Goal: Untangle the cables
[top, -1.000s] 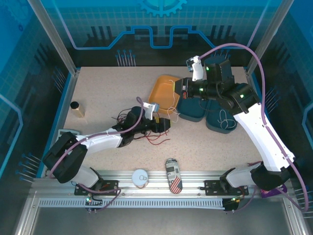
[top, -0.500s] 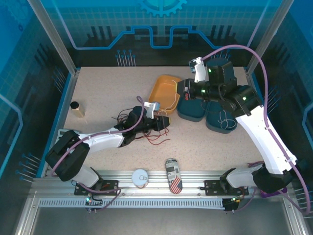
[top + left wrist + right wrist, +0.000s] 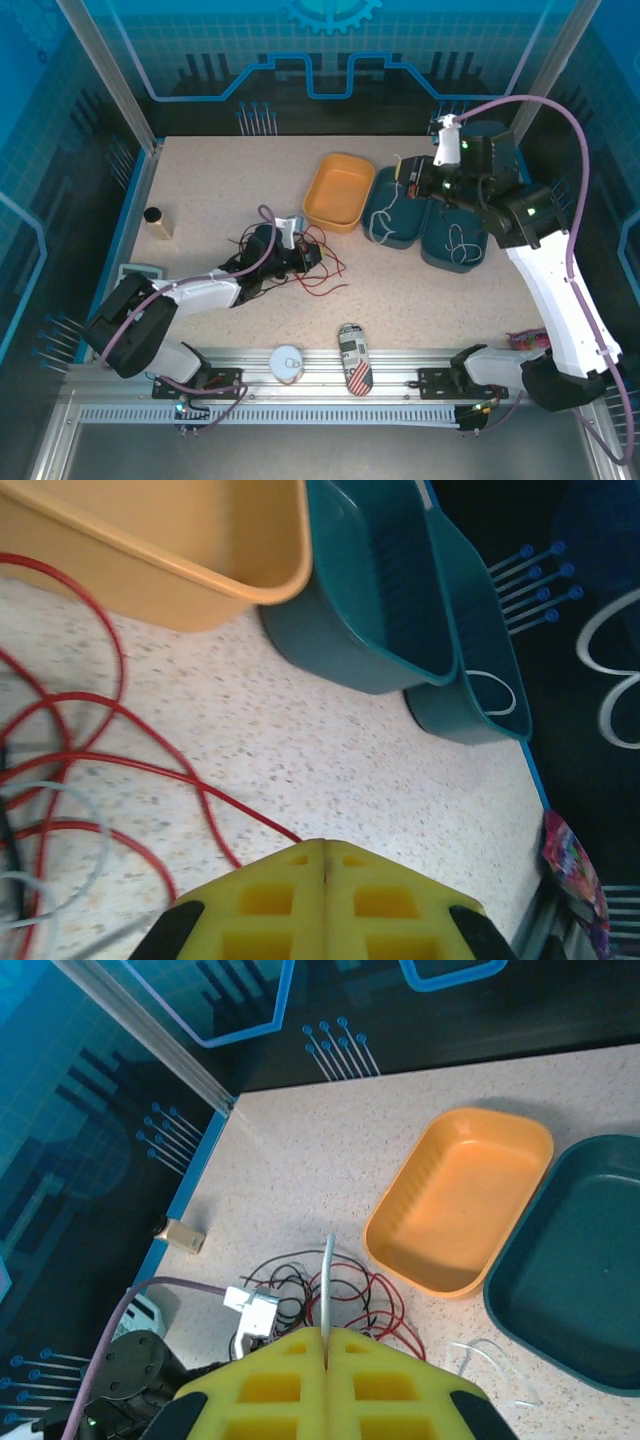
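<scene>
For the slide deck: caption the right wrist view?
Right hand shut on white cable; orange tray and red-black tangle beyond.

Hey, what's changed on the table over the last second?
The left pincer closed and drew back left among the red cable loops. The right pincer, shut on the white cable, moved right, away from the orange tray. The teal trays and can stayed put.
</scene>
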